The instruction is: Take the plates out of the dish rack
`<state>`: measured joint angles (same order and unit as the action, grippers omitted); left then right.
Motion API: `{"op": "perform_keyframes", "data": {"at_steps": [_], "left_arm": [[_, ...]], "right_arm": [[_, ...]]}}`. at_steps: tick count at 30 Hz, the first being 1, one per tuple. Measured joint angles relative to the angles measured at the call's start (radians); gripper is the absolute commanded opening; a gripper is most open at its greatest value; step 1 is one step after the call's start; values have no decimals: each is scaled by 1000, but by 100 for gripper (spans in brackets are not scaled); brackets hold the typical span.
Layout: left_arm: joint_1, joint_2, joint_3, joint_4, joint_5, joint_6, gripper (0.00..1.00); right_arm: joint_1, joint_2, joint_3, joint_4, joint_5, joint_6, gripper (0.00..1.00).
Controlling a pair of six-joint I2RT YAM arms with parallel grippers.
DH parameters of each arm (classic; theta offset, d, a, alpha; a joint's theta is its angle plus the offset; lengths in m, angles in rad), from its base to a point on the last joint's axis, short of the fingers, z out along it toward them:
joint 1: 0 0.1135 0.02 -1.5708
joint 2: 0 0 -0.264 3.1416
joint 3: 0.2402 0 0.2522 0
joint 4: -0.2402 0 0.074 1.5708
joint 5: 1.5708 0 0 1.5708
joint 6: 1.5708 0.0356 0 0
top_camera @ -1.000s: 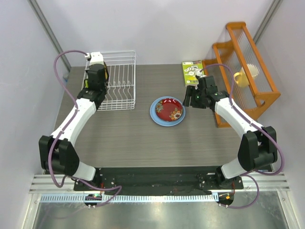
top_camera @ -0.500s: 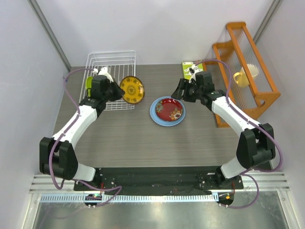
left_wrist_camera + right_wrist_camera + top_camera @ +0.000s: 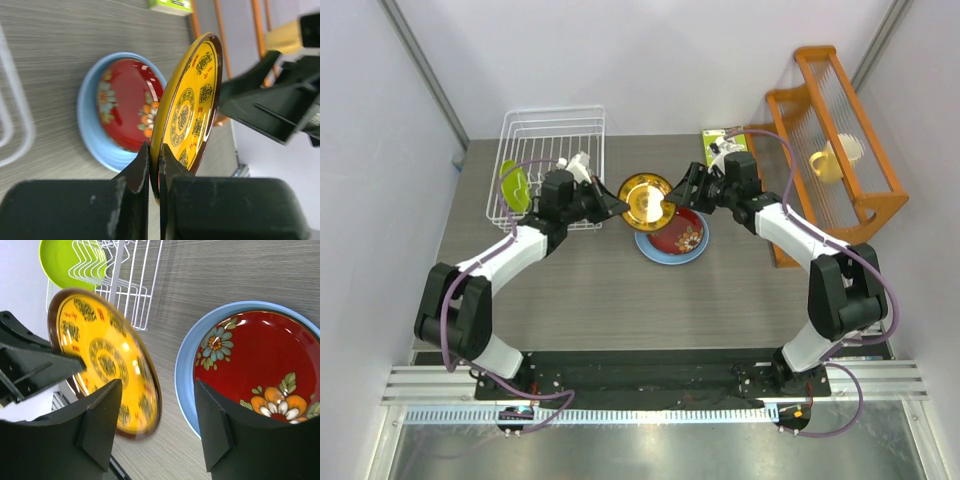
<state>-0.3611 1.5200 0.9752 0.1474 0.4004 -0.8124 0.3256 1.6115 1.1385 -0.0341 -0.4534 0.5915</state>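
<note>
Fingers [image 3: 135,175] of the left gripper [image 3: 154,165] pinch the lower rim of the yellow plate [image 3: 192,105], which is held on edge above the table [image 3: 60,45]. The right gripper [image 3: 157,385] faces it with jaws wide and the plate's rim between them; I cannot tell whether either finger touches it.

Both wrist views show that pinch closely. The right wrist view shows the plate's face: glossy yellow with dark round medallions inside a dark brown rim. From above, both grippers meet at the plate, between the rack [image 3: 555,150] and the other 2 unloaded plates.

Those 2 lie stacked on the table just beside the held plate: the red plate [image 3: 250,370], painted with flowers, sits inside the larger blue plate [image 3: 185,385]. 1 green plate [image 3: 70,260] stands among the rack's prongs, at its left side in the top view.
</note>
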Motion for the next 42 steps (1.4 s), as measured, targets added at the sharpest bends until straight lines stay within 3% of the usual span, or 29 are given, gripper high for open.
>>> {"op": "perform_keyframes", "data": {"at_steps": [1, 2, 4, 5, 6, 8, 9, 13, 18, 22, 25, 27, 31, 36, 40, 42], "left_arm": [[-8, 5, 0, 17, 11, -8, 0], [-15, 10, -1, 35, 20, -19, 0], [-26, 17, -6, 73, 40, -37, 0], [-28, 21, -10, 82, 40, -42, 0], [-28, 25, -18, 87, 37, -49, 3], [-10, 35, -35, 104, 51, -91, 20], [-7, 36, -37, 107, 50, -99, 41], [-16, 32, -34, 91, 18, -58, 64], [-29, -9, 2, -48, -114, 62, 74], [-29, -97, 11, -163, -280, 168, 75], [-29, -185, 11, -232, -428, 244, 80], [-29, -244, 9, -257, -526, 287, 89], [-29, -345, -11, -274, -744, 364, 91], [-27, -351, -17, -303, -966, 462, 97], [-27, -305, -16, -331, -1074, 509, 99], [-27, -277, -16, -345, -1122, 526, 100]], "right_arm": [[0, 6, -1, 9, -7, 5, 56], [0, 10, -3, 18, -13, 8, 36], [0, 19, -7, 31, -26, 14, 17], [0, 22, -8, 42, -42, 23, 3], [-1, 23, -11, 53, -51, 26, 1], [-6, 23, -15, 77, -84, 40, 1], [-6, 23, -18, 80, -85, 40, 1], [0, 6, -26, 53, -32, 25, 1], [-16, -52, -47, -52, 89, -21, 3], [-71, -85, -76, -85, 132, -47, 4], [-111, -82, -104, -106, 139, -62, 4], [-128, -71, -113, -120, 140, -68, 4], [-132, -14, -119, -117, 123, -72, 5], [-132, 57, -128, -73, 84, -65, 7], [-132, 111, -128, -24, 52, -55, 17], [-132, 139, -128, -2, 33, -46, 32]]}}
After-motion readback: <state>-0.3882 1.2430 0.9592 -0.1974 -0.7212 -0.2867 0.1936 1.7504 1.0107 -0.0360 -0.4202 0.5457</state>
